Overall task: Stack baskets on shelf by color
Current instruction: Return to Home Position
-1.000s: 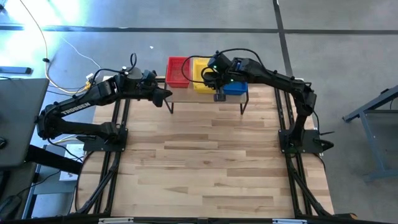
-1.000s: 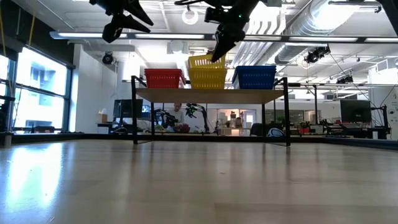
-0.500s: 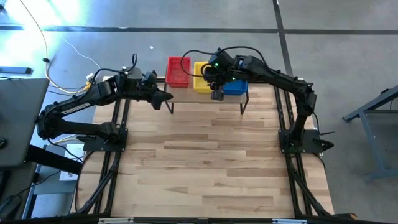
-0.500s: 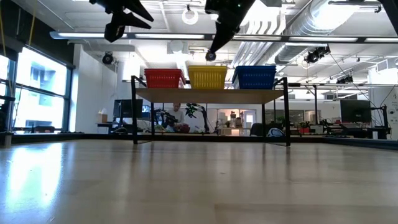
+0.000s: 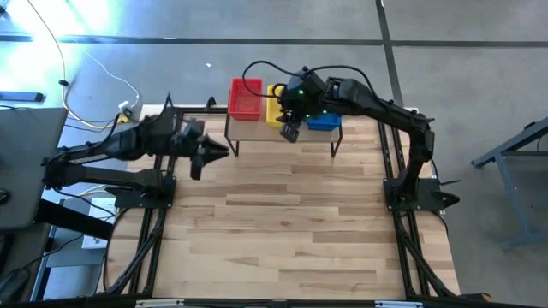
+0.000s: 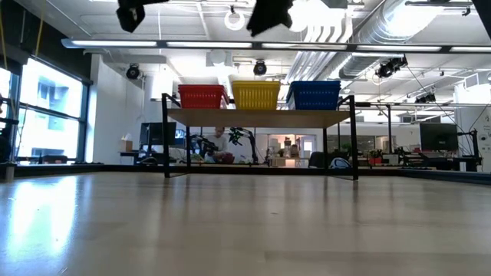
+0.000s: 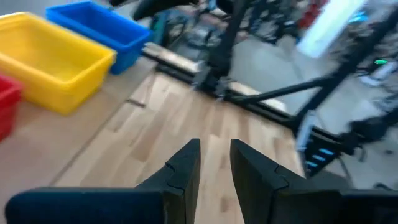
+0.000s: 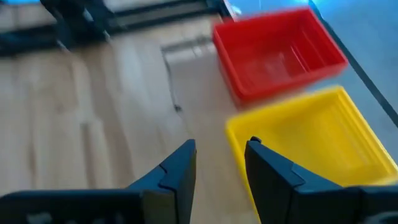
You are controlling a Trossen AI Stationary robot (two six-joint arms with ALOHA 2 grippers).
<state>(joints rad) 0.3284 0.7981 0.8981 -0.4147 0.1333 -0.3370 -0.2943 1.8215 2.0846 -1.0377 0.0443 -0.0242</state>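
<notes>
Baskets (image 5: 246,98), high view: red, yellow (image 5: 275,106) and blue (image 5: 324,123) stacks are sitting side by side on the shelf (image 5: 257,126) at the worktop's (image 5: 282,222) far edge. Long sides are running front to back, openings facing up. The left arm is reaching high across the worktop's left side, its tool (image 5: 212,154) lying short of the shelf. The right arm is arching over the shelf, its tool (image 5: 289,130) hanging above the yellow stack's front edge. Grey floor (image 5: 462,77) is surrounding the rig.

Low view: the three stacks are standing level in a row, red (image 6: 202,96), yellow (image 6: 255,95), blue (image 6: 314,95), on the shelf (image 6: 261,117). Both tools, left (image 6: 130,14) and right (image 6: 268,14), are hanging high, clear of them. Ceiling ducts (image 6: 414,23) and windows (image 6: 46,107) are showing behind.

Left wrist view: the tool (image 7: 214,149) is holding nothing, its fingers (image 7: 183,171) standing slightly apart.

Right wrist view: the tool (image 8: 221,149) is gaping moderately, empty, over the red (image 8: 280,50) and yellow (image 8: 305,143) baskets.
</notes>
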